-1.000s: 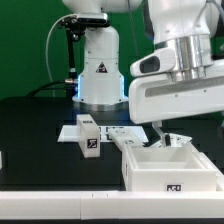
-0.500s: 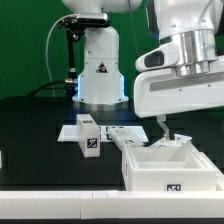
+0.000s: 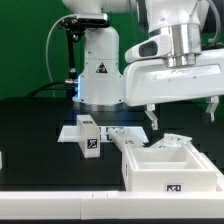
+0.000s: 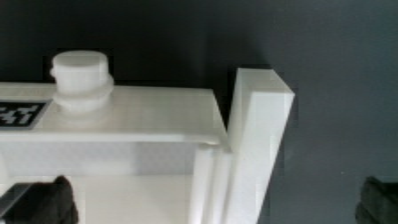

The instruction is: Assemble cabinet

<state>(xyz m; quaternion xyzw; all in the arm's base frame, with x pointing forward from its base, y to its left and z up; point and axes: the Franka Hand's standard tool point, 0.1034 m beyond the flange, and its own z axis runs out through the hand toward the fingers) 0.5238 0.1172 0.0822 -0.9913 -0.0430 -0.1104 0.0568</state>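
Toward the exterior view's left, a small tagged white panel (image 3: 90, 140) is being seen standing on the black desk (image 3: 35, 125), with the marker board (image 3: 115, 131) lying just beside it to the right. Further right, the claw (image 3: 182, 114) is being shown higher than a second ago and shifted toward the exterior view's left, released and spread wide, with nothing being held. The cabinet (image 3: 165, 168) is lying at the near right of the desk, below the claw and apart from it. In the wrist view its knob (image 4: 80, 74) is being shown upright on a flat panel, near a raised side wall (image 4: 263, 130).
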